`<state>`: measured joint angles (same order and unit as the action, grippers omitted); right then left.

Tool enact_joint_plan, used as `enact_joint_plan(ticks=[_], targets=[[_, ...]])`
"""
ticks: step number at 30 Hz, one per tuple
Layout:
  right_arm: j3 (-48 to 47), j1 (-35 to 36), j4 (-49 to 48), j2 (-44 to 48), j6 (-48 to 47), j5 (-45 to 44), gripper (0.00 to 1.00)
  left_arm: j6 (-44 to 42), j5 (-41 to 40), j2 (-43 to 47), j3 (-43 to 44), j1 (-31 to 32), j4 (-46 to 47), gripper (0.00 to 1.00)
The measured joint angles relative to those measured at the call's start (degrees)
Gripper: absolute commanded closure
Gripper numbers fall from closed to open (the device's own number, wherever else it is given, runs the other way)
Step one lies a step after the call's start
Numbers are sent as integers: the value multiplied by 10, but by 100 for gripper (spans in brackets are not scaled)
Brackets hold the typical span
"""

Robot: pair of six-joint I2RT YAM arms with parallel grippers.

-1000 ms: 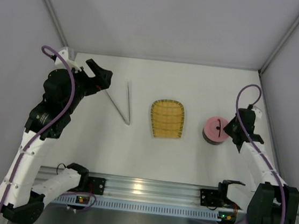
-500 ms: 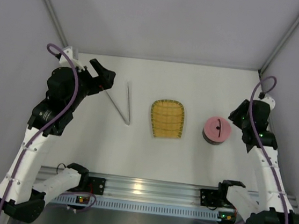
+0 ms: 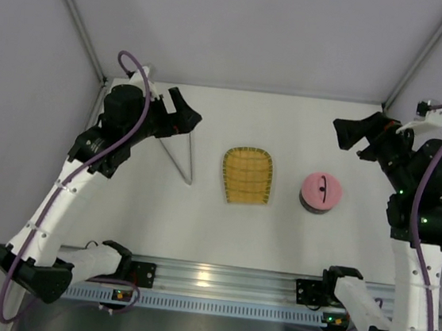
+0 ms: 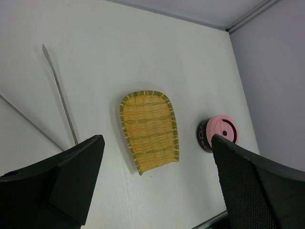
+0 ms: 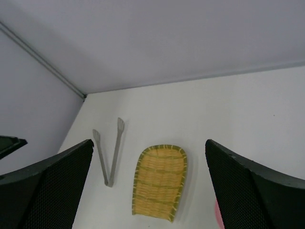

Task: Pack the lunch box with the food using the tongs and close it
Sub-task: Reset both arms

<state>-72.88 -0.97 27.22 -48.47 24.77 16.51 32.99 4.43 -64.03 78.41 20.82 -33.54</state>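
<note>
The lunch box (image 3: 319, 193) stands right of centre with its pink lid (image 4: 224, 130) lying flat on top; only a sliver of that lid (image 5: 218, 213) shows in the right wrist view. The tongs (image 3: 184, 156) lie in a narrow V on the table at the left, also seen as tongs (image 4: 60, 94) and tongs (image 5: 109, 155) from the wrists. No food shows in any view. My left gripper (image 3: 185, 114) hangs open and empty, high over the tongs. My right gripper (image 3: 344, 136) is open and empty, raised behind and to the right of the box.
A yellow woven tray (image 3: 247, 176) lies empty between the tongs and the lunch box, seen too as the tray (image 4: 148, 131) and the tray (image 5: 159, 189). White walls enclose the table at the back and both sides. An aluminium rail (image 3: 216, 281) runs along the near edge.
My right gripper has opened, come off the pink lid and lifted up and back; the lid stays on the box. My left arm has come down a little and swung toward the middle.
</note>
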Motion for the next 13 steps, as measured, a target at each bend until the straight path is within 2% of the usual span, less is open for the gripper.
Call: enact_joint_plan(ticks=[6,13], targets=[[0,19,-12,10,14,68,1,-10,-42,-31,41,112,-3,1],[9,30,-17,-5,12,102,0,-15,-85,-53,55,143,-3,1]])
